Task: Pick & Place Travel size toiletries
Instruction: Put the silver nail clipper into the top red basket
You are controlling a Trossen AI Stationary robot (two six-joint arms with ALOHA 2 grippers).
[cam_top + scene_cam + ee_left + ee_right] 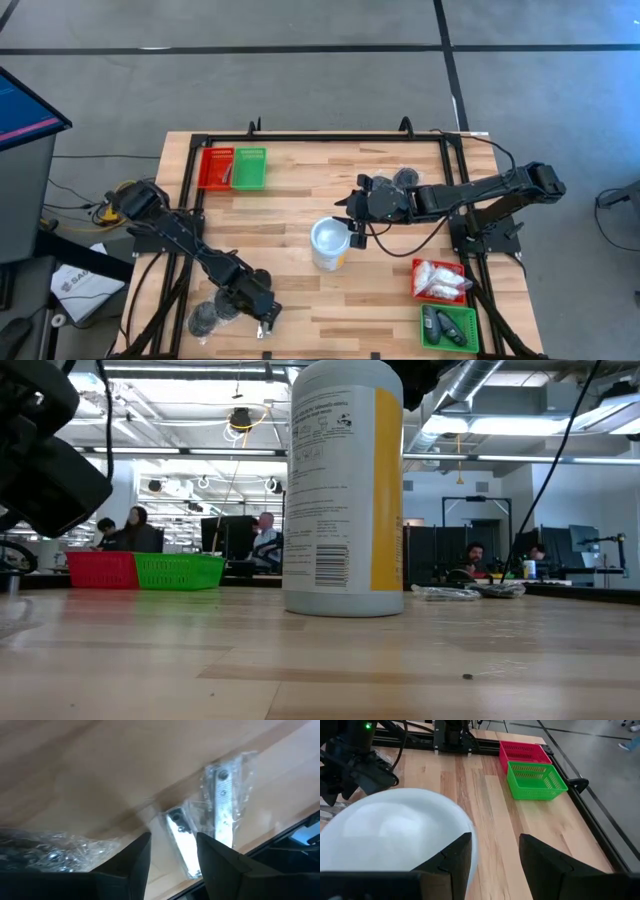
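Observation:
My left gripper [266,322] is open, low over the table's near edge on the left. Its fingers stand on either side of a slim silvery piece in clear wrap [181,842], which lies flat on the wood. A second such piece [220,802] lies just beyond it, and crinkly wrapped dark pieces [205,318] lie beside it. My right gripper [356,238] hangs open at mid-table, right beside the top of the tall white cup [330,243]. Its rim [395,827] shows by one finger.
A red tray [214,167] and a green tray [249,168] stand at the far left. At the near right, a red tray [440,280] holds white sachets and a green tray [448,327] holds dark pieces. More wrapped items [405,180] lie at the far right. People sit in the room behind.

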